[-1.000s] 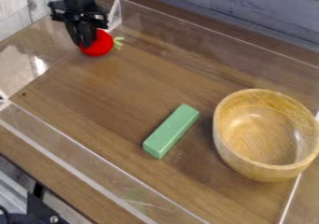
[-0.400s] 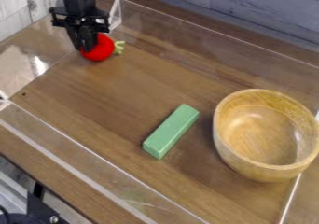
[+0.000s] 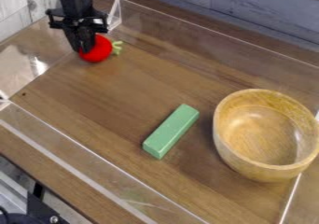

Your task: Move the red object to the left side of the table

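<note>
Camera view, single angle, so my read is limited to it. Gripper point(image 3: 85, 36) sits at the far-left corner of the table point(image 3: 112, 125), pointing straight down, directly over the red object point(image 3: 95, 49). Jaws look narrow and appear to pinch the top of the red object; I judge it as held, tho the fingertips blend into the dark claw body and contact can't be confirmed w/ certainty.

Changes vs. a sec ago: the red object is in about the same spot. Its small green tip now shows on the right side, as it did a sec ago. To me that reads as the piece keeping its orientation under the claw, w/ the claw not visibly twisting. The claw body itself has barely moved. Jaw gap unchanged as far as I can tell.

Unchanged: green block point(image 3: 171, 131) lies mid-table, well apart from the claw; wooden bowl point(image 3: 264, 134) at the right, empty as far as visible.

Assessment: red object is already on the left side of the table, near the corner walls. Transport appears essentially done. Remaining, in my judgement: release and lift clear. Risk: piece is round, could roll once freed; the walls nearby should stop it. No sign of release yet.
</note>
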`<state>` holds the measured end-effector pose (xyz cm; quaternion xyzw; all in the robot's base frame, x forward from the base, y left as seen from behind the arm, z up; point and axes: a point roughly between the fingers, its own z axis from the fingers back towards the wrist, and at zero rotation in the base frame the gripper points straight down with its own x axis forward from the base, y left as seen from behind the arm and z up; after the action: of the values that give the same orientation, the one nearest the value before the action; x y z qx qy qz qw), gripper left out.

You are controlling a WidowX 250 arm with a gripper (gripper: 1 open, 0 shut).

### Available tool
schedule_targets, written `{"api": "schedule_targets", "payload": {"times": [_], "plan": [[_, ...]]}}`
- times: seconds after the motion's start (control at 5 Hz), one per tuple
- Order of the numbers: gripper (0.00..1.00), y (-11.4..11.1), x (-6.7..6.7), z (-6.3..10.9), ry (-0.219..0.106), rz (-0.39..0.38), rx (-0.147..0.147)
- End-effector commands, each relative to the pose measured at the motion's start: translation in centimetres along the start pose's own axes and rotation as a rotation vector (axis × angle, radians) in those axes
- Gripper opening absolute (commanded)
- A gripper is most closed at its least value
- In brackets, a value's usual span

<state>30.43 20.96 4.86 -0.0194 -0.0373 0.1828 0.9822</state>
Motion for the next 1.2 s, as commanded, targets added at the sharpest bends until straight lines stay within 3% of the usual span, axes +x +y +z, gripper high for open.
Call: {"api": "schedule_targets", "payload": {"times": [0.0,0.2,0.4,0.6,1.0], "plan": [[0.0,0.5,0.3,3.5,-0.087,0.042,0.016],[1.0,0.7,0.0,3.8,-0.088,0.068,0.004],[0.0,0.6,-0.3,4.2,-0.09,0.09,-0.008],[1.0,0.7,-0.3,4.7,-0.095,0.108,-0.022],[1.0,0.8,-0.4,6.0,-0.107,0.135,-0.053]]}}
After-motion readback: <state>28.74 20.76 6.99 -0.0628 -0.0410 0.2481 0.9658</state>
